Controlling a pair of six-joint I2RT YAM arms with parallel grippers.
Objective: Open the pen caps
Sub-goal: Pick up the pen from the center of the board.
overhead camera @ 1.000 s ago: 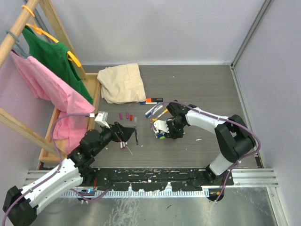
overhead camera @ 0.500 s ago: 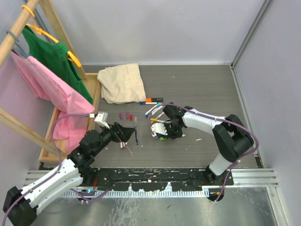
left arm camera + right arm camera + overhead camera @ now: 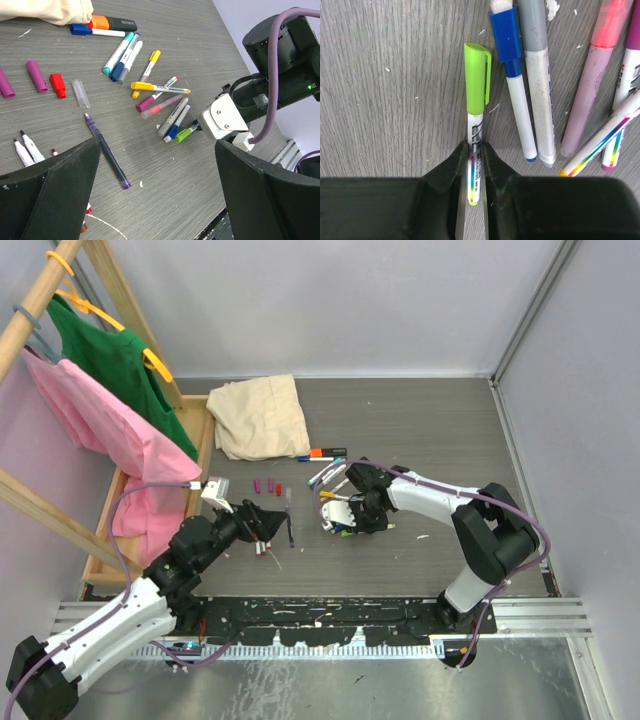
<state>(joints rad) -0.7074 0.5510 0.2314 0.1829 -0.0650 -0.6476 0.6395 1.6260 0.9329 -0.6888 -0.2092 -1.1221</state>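
The grey counter [image 3: 430, 430] lies bare toward 12 and 3 o'clock in the overhead view, up to its walled far and right edges. The beige cloth [image 3: 260, 415] fills 11 o'clock. My left claw [image 3: 157, 145] hangs spread wide and holds nothing, over an uncapped purple pen [image 3: 106, 150]. My right claw [image 3: 475, 148] is clenched on the white barrel of the green-capped pen [image 3: 475, 130]. Its green cap [image 3: 476, 75] is on and points to 12 o'clock. There is free counter at 9 o'clock, while a blue-capped pen [image 3: 506, 37] crowds just beside at 2 o'clock.
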